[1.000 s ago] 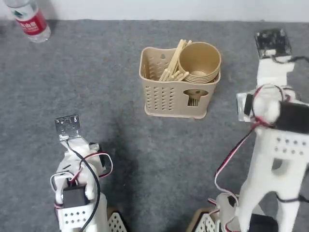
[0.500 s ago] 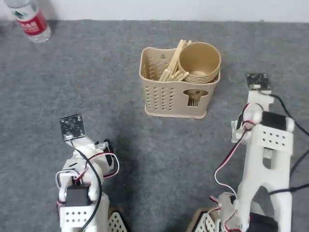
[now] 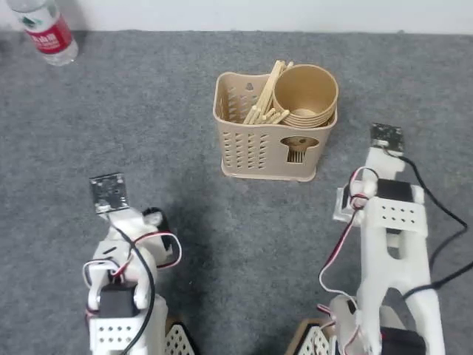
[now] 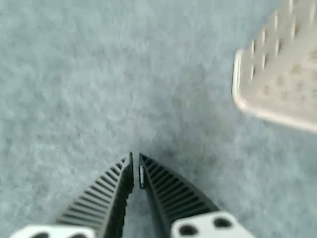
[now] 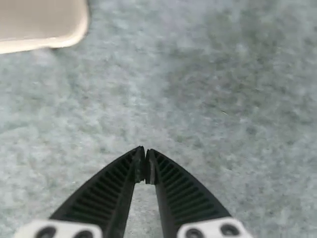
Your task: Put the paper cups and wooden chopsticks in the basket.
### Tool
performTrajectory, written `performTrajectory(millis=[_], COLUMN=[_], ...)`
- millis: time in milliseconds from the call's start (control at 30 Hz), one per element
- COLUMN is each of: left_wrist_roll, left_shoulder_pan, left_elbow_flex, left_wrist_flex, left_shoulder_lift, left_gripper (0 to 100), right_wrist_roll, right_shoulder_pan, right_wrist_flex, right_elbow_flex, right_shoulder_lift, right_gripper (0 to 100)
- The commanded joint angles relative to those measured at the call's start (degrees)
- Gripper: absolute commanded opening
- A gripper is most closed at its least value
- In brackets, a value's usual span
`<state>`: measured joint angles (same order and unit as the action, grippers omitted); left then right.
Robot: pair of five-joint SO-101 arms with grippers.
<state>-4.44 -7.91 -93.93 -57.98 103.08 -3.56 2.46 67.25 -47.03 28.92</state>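
Right of the basket [image 3: 251, 151], my right hand [image 5: 145, 166] has drawn back, clenched empty like my left hand [image 4: 134, 171]; cups [image 3: 305, 92] and chopsticks [image 3: 270, 81] sit inside, so the job looks done.

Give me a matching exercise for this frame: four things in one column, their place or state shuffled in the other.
1. paper cups
2. wooden chopsticks
3. bottle
4. left gripper

A. jaws shut, over the grey mat
B. stacked, in the basket
C. at the grey mat's far corner
D. leaning in the basket beside the stack

Pairs: 1-B, 2-D, 3-C, 4-A
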Motion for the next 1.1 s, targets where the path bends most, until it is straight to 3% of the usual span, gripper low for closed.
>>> performTrajectory(millis=[0, 367, 533, 733, 867, 1067], left_wrist_roll=[-0.1, -0.6, -0.5, 4.0, 4.8, 4.7], left_shoulder_pan=[-1.1, -1.1, -1.1, 0.8, 3.7, 4.1], left_elbow_flex=[7.4, 19.3, 20.7, 20.4, 15.1, 1.8], left_wrist_flex=[1.2, -8.5, -9.9, -14.7, -13.9, -5.6], left_shoulder_lift=[1.1, 1.1, 1.1, 1.1, 1.1, 1.1], left_gripper=[1, 1, 1, 1, 1, 1], right_wrist_roll=[-1.0, 0.0, 8.7, 9.3, 9.3, 9.2], right_shoulder_pan=[-2.6, -4.4, -4.5, -4.3, -4.2, -4.1], right_wrist_flex=[1.8, 10.1, 8.6, 6.2, 4.8, 4.8], right_elbow_flex=[4.1, 4.9, -2.8, -15.2, -22.9, -30.2], right_shoulder_lift=[5.0, 43.7, 57.3, 66.8, 72.9, 74.9], right_gripper=[0.7, 0.9, 0.9, 0.9, 0.9, 0.8])
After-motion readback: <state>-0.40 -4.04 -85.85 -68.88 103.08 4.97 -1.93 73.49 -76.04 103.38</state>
